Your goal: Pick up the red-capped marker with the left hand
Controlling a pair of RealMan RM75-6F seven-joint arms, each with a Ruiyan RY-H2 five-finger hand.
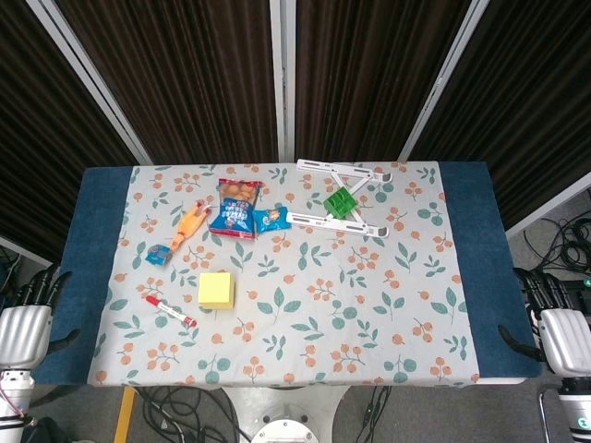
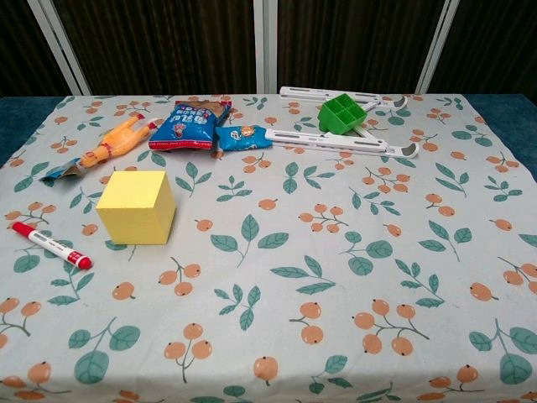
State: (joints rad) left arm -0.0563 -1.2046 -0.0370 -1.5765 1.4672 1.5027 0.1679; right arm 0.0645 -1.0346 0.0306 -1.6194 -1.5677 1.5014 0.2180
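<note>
Marker (image 1: 169, 310) w/ red cap lies flat on the leaf-print tablecloth (image 1: 369, 305), just left of a yellow block (image 1: 216, 290). Left hand (image 1: 28, 318) and right hand (image 1: 559, 323) hang off the table edges, fingers apart, holding nothing.

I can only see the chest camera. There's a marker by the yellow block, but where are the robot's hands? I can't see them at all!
Observer: The head view shows them. The left hand is off the table's left edge, down beside the blue cloth, holding nothing.
Operator: And the other one?
Observer: The right hand is off the right edge, also holding nothing.
Operator: Is the left hand close to the marker?
Observer: It has not reached it. The red-capped marker lies on the flowery cloth, untouched, between the left hand and the yellow block.
</note>
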